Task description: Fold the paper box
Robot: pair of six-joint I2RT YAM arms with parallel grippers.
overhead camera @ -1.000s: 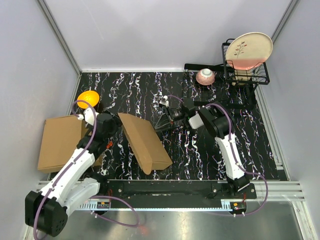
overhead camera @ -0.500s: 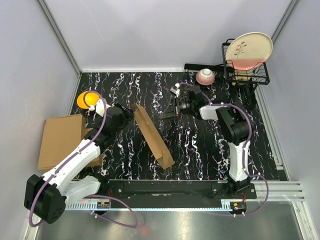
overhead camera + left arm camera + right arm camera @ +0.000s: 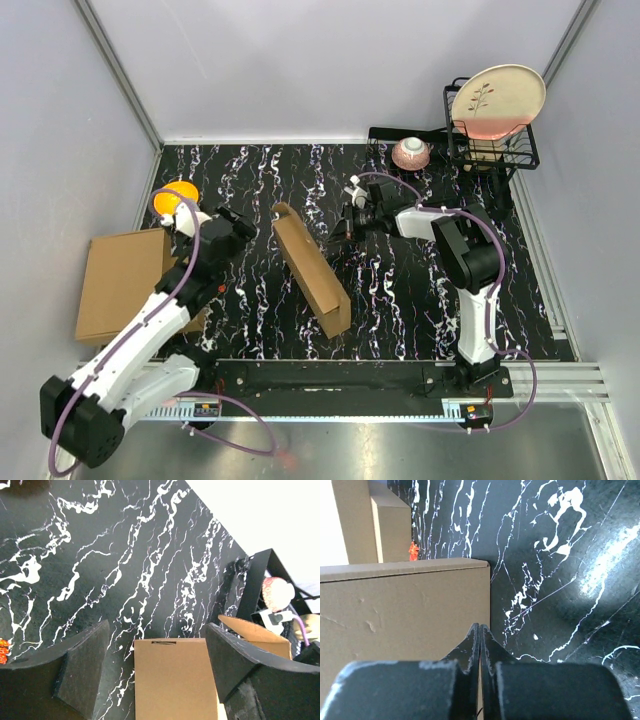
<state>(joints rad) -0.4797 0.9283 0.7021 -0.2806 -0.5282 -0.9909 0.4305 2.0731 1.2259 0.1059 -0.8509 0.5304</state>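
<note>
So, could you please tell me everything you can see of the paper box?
The paper box is plain brown corrugated cardboard, folded long and shallow, standing on one long edge diagonally across the middle of the black marbled table. One panel has a small slot. The open left claw and shut right claw flank it; neither grips it.

Matt brown cardboard — paper box (image 3: 312, 270), glossy black marbled surface — table (image 3: 400, 300)
</note>
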